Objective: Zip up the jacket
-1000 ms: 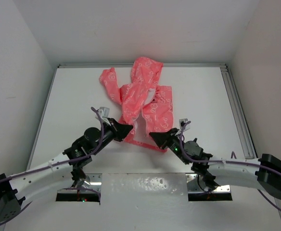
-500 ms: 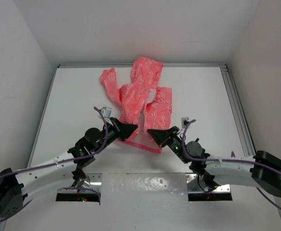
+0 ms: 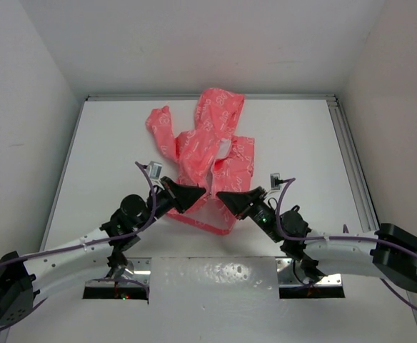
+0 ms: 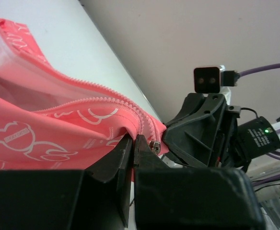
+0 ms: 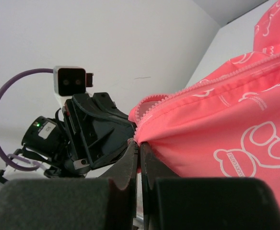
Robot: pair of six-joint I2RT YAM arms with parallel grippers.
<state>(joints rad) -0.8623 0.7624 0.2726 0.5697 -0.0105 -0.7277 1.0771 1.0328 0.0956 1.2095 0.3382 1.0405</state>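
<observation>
step: joining zipper (image 4: 106,101) bottoms | my left pincer (image 4: 134,141) and right pincer (image 5: 139,146) each pinch the jacket (image 3: 210,139) hem, tips nearly meeting | next: seat pin in slider, perhaps the metal bit (image 4: 154,145) beside left tip

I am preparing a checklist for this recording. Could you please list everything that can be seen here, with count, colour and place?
jacket: one, coral-pink with white prints, lying on the middle and far part of the table, hood towards the back wall.
zipper: one, pink teeth, along the jacket's open front.
table: one, white, under everything.
rail: one, pale metal, along the table's right edge.
walls: three, white, around the table.
cables: several, purple, along both arms.
left gripper: one, black, shut on the jacket's near hem.
right gripper: one, black, shut on the jacket's near hem, close beside the left one.
</observation>
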